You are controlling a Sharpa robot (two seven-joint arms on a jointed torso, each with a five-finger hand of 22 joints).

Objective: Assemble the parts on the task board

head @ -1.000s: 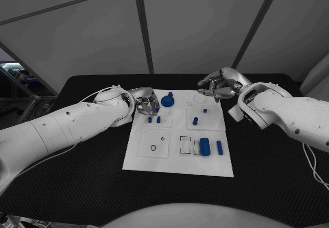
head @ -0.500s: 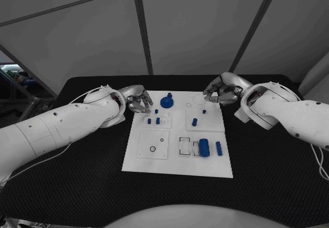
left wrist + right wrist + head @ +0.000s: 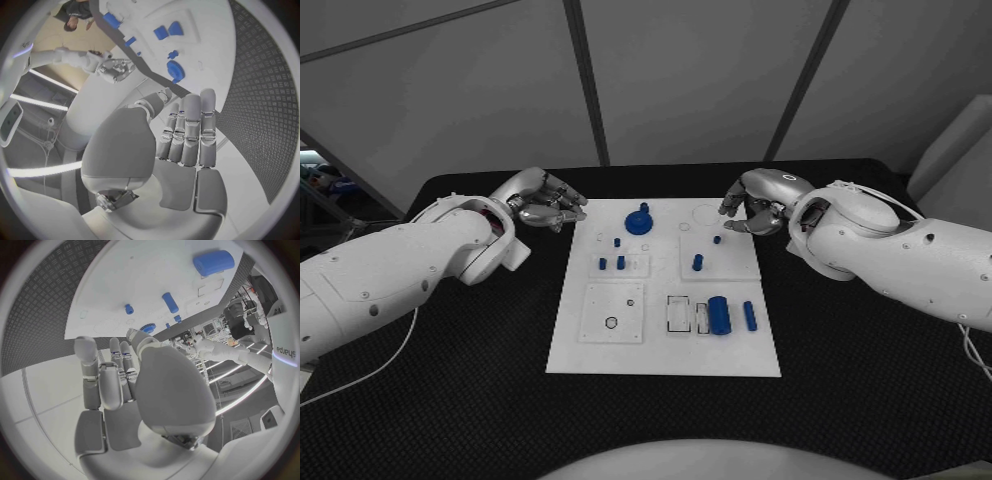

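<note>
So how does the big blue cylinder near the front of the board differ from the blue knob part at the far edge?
The big blue cylinder lies on its side; the blue knob part stands up on a round base. The cylinder sits in the board's near right area, the knob at the far edge, nearer the left hand. The cylinder is plain, the knob has a stem on top. Both are blue and rest untouched on the task board.

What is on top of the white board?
Small blue parts sit on the board: a round knob near the far edge, short pegs in the middle, and a fat cylinder near the front. Whatever lies under the board is hidden.
</note>
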